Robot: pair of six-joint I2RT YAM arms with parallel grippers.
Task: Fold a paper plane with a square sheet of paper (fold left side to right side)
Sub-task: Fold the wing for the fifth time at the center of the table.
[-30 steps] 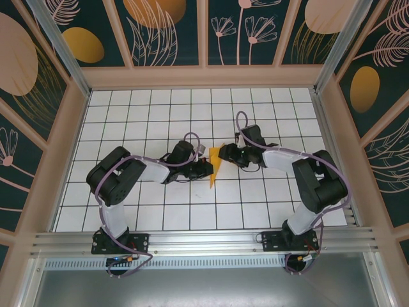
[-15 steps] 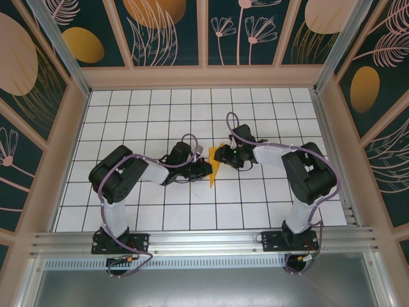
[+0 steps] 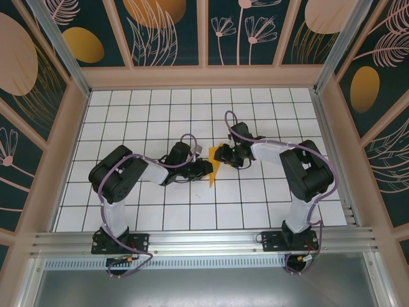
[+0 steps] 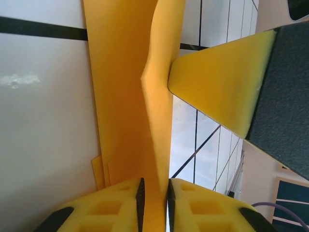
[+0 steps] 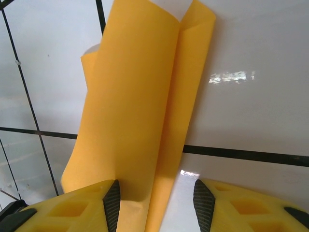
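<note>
You look steeply down from the near edge over the whole table (image 3: 160,109), while both wrist cameras sit close on the paper (image 3: 215,171) at frame centre, from opposite sides.

Two black arms reach in over the white tiled table (image 3: 128,115) and meet near the middle. Between them lies the orange paper (image 3: 215,173) — a thin shape with a point at its near end. The left gripper (image 3: 206,167) is at its left edge, and the right gripper (image 3: 225,155) is at its far, wider end. Purple cables loop along both arms.
</note>
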